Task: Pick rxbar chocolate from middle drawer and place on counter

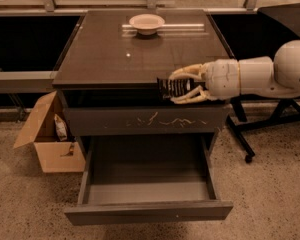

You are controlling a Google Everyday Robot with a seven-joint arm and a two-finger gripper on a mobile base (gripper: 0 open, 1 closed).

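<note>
My gripper (178,87) is shut on the rxbar chocolate (171,88), a small black wrapper with white lettering. It holds the bar at the front edge of the counter (120,54), right of centre, about level with the slab top. My white arm reaches in from the right. Below, the middle drawer (147,184) is pulled out wide open, and its inside shows nothing in it.
A pale bowl (146,22) stands at the back of the counter. The drawer front with pale scratch marks (145,120) sits shut above the open drawer. An open cardboard box (47,136) stands on the floor at the left. A black wheeled stand (250,129) is at the right.
</note>
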